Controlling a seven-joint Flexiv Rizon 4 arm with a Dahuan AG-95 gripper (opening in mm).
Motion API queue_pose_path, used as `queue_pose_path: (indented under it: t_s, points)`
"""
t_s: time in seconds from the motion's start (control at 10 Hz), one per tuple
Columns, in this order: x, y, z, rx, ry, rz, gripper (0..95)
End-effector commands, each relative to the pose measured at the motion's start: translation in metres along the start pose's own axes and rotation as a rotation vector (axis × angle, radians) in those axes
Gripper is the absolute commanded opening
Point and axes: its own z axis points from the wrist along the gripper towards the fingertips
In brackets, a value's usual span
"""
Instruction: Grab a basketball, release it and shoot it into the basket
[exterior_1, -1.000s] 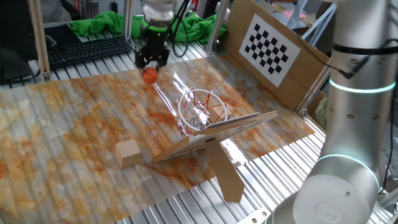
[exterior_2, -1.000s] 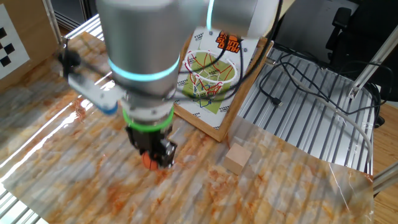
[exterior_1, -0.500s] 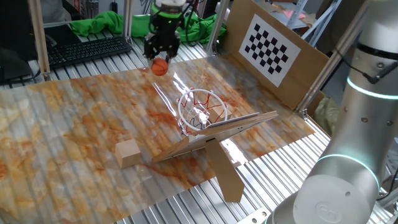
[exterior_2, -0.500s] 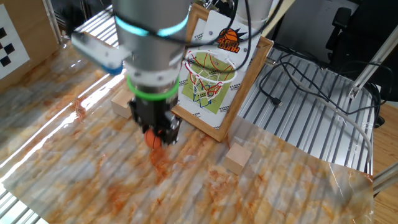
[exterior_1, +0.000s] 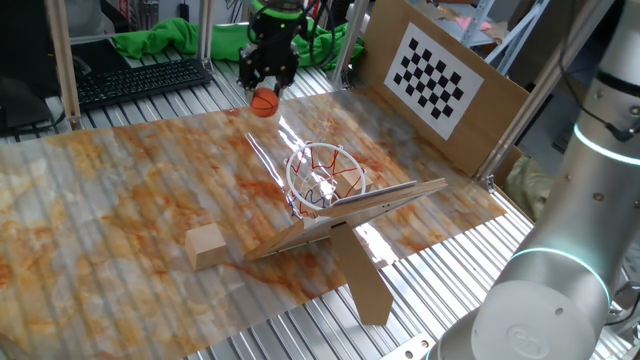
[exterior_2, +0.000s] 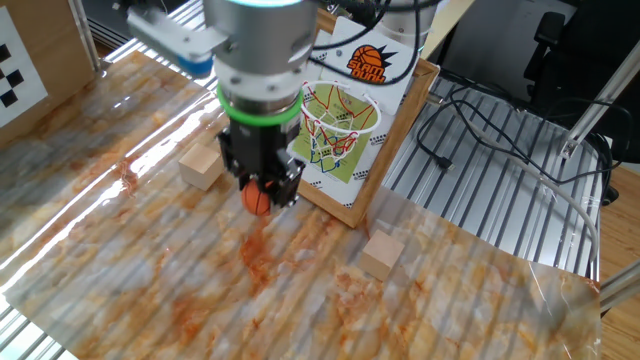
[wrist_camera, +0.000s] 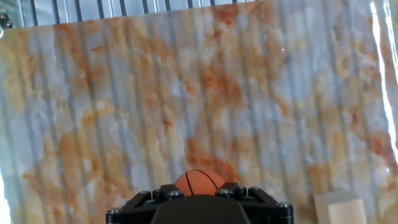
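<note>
My gripper (exterior_1: 265, 90) is shut on the small orange basketball (exterior_1: 264, 103) and holds it in the air above the far side of the table. The other fixed view shows the gripper (exterior_2: 260, 192) with the ball (exterior_2: 258, 198) between its black fingers, left of the basket. The hand view shows the ball (wrist_camera: 199, 182) at the bottom, half hidden by the gripper (wrist_camera: 199, 190). The basket (exterior_1: 323, 175), a white ring with white-and-red net, hangs on a clear panel with a cardboard stand; it also shows in the other fixed view (exterior_2: 340, 115).
A tan wooden block (exterior_1: 205, 245) lies near the stand's left end. The other fixed view shows two blocks (exterior_2: 381, 253) (exterior_2: 200, 167); one shows in the hand view (wrist_camera: 339, 207). A checkerboard panel (exterior_1: 432, 75) stands at the back right. A marbled sheet (exterior_1: 120, 200) covers the table.
My gripper has risen off the table with the ball in it and moved toward the basket's side, away from the sheet's surface.
</note>
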Motion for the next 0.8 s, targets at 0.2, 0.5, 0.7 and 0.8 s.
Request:
queue_pose_path:
  t_s: [0.2, 0.5, 0.7, 0.8]
  points:
    - [0.017, -0.003, -0.015, -0.001, -0.012, 0.0, 0.0]
    - [0.033, -0.009, -0.028, -0.004, -0.019, -0.007, 0.0]
    - [0.046, -0.01, -0.038, 0.002, -0.024, -0.007, 0.0]
    - [0.047, -0.009, -0.039, 0.002, -0.024, -0.007, 0.0]
